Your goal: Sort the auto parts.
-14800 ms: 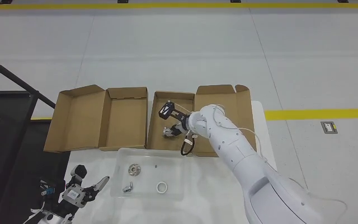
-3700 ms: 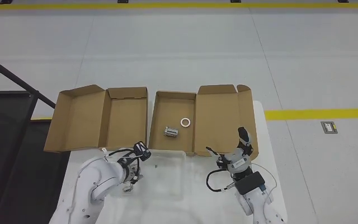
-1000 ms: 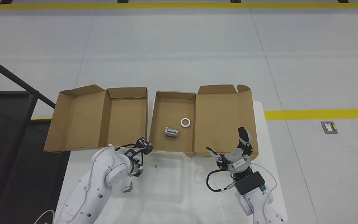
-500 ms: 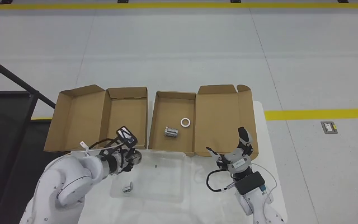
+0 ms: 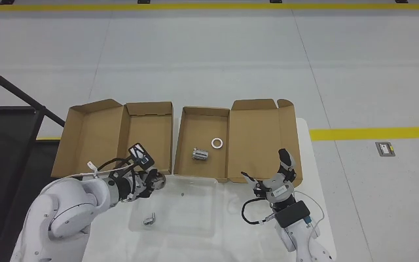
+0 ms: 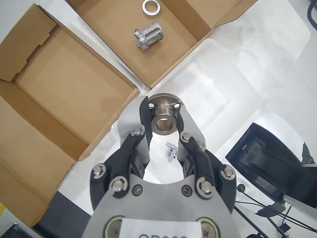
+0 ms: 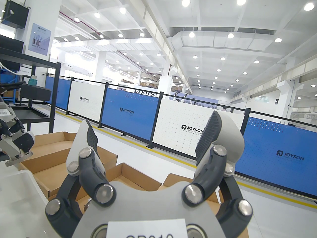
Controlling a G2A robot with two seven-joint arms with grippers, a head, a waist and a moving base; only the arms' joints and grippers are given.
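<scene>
Left gripper (image 6: 162, 111) lifted from tray (image 5: 190, 209), clamped on flange (image 6: 164, 99) | left wrist view revealed bracket (image 6: 171, 152) beneath | right gripper (image 7: 152, 122) pointed upward, fingers spread.

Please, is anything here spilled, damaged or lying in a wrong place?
Nothing stands out. The ring and splined hub lie inside one cardboard box, a small bracket lies in the clear tray, and the left pincer grips the flanged bushing squarely.
</scene>
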